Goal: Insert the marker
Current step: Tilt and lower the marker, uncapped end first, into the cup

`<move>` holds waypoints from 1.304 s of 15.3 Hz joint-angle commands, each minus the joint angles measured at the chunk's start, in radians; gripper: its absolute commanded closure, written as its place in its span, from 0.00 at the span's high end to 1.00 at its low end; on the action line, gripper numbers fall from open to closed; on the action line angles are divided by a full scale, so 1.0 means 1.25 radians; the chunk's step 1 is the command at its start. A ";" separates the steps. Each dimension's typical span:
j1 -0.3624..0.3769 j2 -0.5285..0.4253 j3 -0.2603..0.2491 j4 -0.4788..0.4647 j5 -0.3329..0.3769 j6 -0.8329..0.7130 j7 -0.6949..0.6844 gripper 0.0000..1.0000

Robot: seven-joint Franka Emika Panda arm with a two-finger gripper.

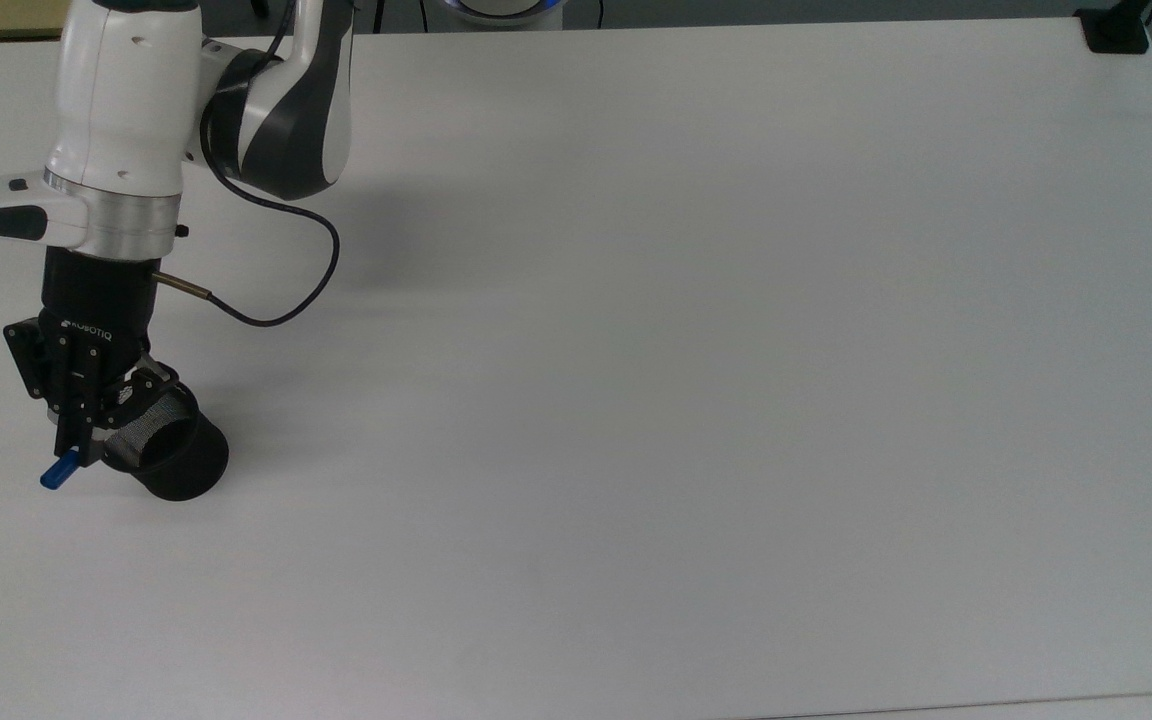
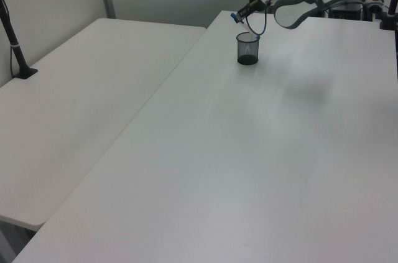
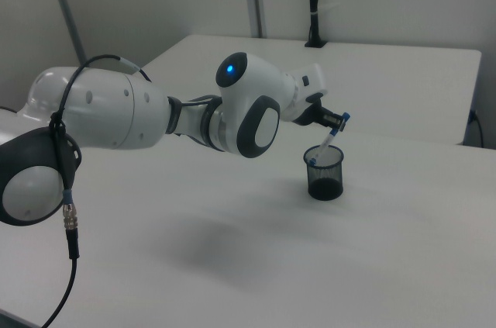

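One marker (image 3: 332,136) concerns us, and it hangs tilted in the gripper (image 1: 76,440), the jaws clamped on its blue cap. In the right view its lower blue tip sits at the rim of the black mesh cup (image 3: 325,172), seemingly just inside, while the blue cap points up and away toward the right view's right. In the top view we see the cap end poking out beyond the fingers, to the top view's left of the cup (image 1: 171,452).

We judge the insertion barely begun: the tip is at the mouth, the barrel is not yet down. To do it well we should keep the tip inside the rim, bring the barrel nearer upright and lower it gently. The cup looks light and stands free on the table (image 1: 696,360), so a sideways push on its wall could tip it. We should release only once the marker is well inside.
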 commanded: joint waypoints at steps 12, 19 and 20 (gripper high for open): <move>0.009 0.030 -0.001 0.023 -0.009 -0.012 0.013 0.15; 0.026 0.020 0.003 0.023 -0.005 -0.014 0.016 1.00; 0.029 0.010 0.002 0.023 -0.003 -0.017 0.016 1.00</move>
